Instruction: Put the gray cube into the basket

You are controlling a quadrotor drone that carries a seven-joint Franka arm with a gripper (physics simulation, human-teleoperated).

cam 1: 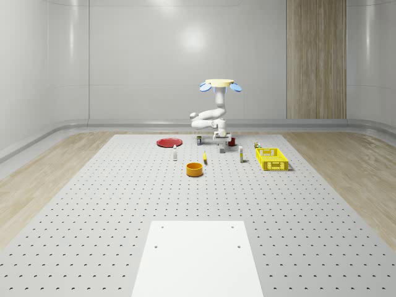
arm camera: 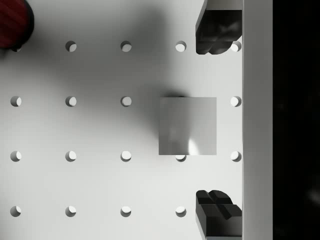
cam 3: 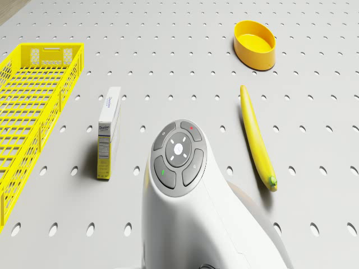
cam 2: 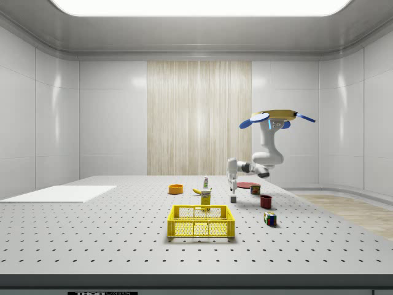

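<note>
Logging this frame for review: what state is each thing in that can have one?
drone: hovering above the table, over the gray cube.
hand: open, fingers either side of the cube, not touching it.
gray cube: flat on the table, not gripped.
basket: upright, nothing seen inside.
orange bowl: upright, empty.
banana: lying flat.
small box: standing on its edge.

Bare table (arm camera: 100, 130) rings the gray cube (arm camera: 187, 126) (fingers (arm camera: 217, 30) apart).
</note>
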